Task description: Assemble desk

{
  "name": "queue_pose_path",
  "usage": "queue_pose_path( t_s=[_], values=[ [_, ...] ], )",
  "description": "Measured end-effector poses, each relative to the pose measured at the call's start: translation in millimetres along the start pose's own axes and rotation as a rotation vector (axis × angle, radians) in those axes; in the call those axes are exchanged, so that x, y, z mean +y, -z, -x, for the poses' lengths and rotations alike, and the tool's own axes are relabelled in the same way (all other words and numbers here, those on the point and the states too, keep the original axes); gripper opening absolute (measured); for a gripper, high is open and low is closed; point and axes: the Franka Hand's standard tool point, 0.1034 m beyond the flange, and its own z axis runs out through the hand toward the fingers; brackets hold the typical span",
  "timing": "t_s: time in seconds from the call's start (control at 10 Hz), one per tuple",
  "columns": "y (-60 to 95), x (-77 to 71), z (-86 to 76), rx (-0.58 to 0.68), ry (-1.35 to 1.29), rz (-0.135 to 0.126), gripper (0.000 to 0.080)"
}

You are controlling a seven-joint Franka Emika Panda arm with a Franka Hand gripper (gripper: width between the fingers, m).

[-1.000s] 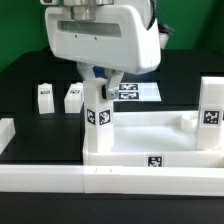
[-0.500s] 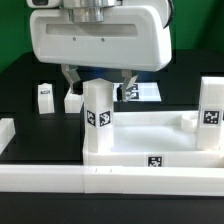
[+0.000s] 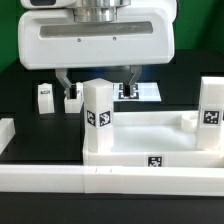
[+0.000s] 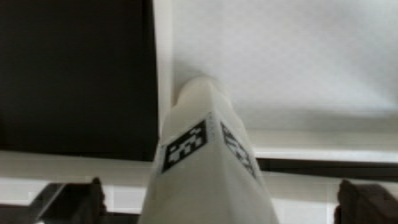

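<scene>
Status: roughly half done, by my read.

- Desk panel (image 3: 130,152) lies flat on the black tabletop (image 3: 30,125), rim up, butted against the front rail (image 3: 60,182).
- Leg (image 3: 97,100) stands upright in the panel corner at the exterior view's left. A second leg (image 3: 210,100) stands upright at the corner on the exterior view's right. Can't tell whether either is fully seated or just started in its hole, since the joints are hidden behind the rim.
- Two loose legs are left on the tabletop behind the panel: one (image 3: 45,96), and another (image 3: 72,98) just beside it. Neither is touching the panel. So two corners are left to fill, and those corners aren't clearly visible here.
- Jaws are spread wide and hold nothing. They sit over the left leg, with the fingers (image 3: 130,80) either side of its top and a visible gap on both sides. The wrist view agrees: the leg (image 4: 205,150) runs up the middle, with the finger tips out at the two edges, well clear of it.
- Container check: the panel is the only tray-like thing here. It holds the two upright legs at its corners, and I see nothing else in it. The visible floor is bare.
- The marker board (image 3: 145,92) lies flat at the back, near the loose legs, and carries nothing.

Likely next: close on the left leg again and turn it further. The risk I'd flag is clipping the standing leg, since a finger passes close on each side.
</scene>
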Motion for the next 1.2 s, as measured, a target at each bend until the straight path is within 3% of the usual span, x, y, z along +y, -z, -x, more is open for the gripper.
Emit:
queue_pose_path(
  t_s=[0.6,0.9,1.2],
  values=[
    [0.1,3.3,0.8,-0.009,0.347,0.017,0.0648],
    [0.0,3.4,0.9,-0.01,0.342,0.018,0.0288],
    [0.0,3.3,0.9,-0.009,0.321,0.017,0.0289]
  ],
)
